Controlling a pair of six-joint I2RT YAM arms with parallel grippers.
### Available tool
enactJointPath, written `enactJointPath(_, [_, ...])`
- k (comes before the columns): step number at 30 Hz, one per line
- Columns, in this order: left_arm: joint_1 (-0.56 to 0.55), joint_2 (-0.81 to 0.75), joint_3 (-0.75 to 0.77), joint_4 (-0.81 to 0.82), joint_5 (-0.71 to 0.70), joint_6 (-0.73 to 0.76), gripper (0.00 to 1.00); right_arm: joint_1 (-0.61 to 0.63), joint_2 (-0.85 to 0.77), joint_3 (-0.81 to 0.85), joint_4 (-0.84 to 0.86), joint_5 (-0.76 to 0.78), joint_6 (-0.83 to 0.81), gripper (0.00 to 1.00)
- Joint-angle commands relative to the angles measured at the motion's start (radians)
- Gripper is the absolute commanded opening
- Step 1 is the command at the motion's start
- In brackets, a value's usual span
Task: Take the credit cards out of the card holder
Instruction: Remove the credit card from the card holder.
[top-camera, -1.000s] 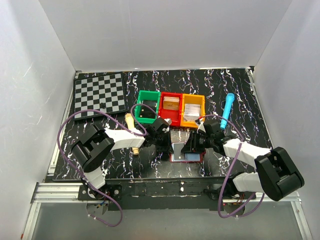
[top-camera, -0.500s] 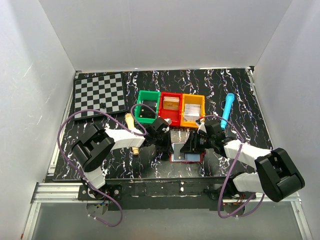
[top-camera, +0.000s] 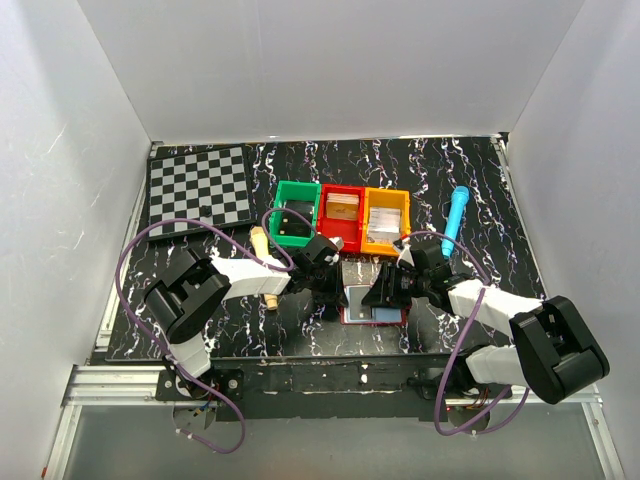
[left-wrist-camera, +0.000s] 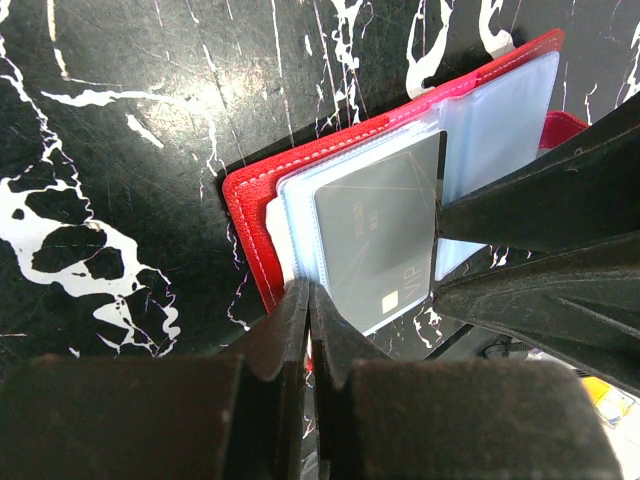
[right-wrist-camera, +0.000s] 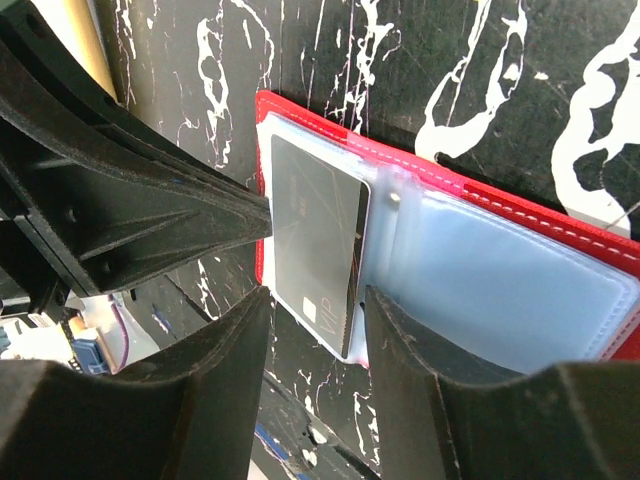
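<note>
Card holder (top-camera: 378, 314) open, left pincer (top-camera: 333, 292) together at its 9 o'clock, right pincer (right-wrist-camera: 315, 300) apart astride card (right-wrist-camera: 315, 230); poorly pinned, it could drag along

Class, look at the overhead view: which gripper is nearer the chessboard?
Left. The left gripper is at the left edge of the card holder, toward the chessboard; the right gripper is at its right side, farther away.

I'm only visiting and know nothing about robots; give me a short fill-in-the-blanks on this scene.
The card holder lies ___ on the table.
The grey card in it reads ___.
The left gripper has its jaws ___.
The middle bin is coloured ___.
Missing words: open; VIP; shut; red.
</note>
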Motion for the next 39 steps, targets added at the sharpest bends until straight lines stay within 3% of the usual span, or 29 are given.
enactJointPath(1, [-0.006,0.039,-0.002,-0.054,-0.040,0.010,0.00,-0.008,-0.010,-0.001,-0.014,0.018,-0.018,0.52])
enactJointPath(8, [-0.006,0.037,-0.002,-0.052,-0.038,0.010,0.00,-0.010,-0.015,-0.006,0.015,-0.017,-0.019,0.52])
enactJointPath(14, [-0.006,0.044,0.003,-0.052,-0.033,0.010,0.00,-0.010,-0.021,-0.010,0.070,-0.080,-0.012,0.38])
enactJointPath(33, [-0.006,0.051,0.008,-0.068,-0.041,0.016,0.00,-0.019,-0.042,-0.015,0.060,-0.086,0.001,0.14])
enactJointPath(39, [-0.008,0.053,0.011,-0.069,-0.043,0.016,0.00,-0.028,-0.047,-0.021,0.055,-0.091,-0.004,0.02])
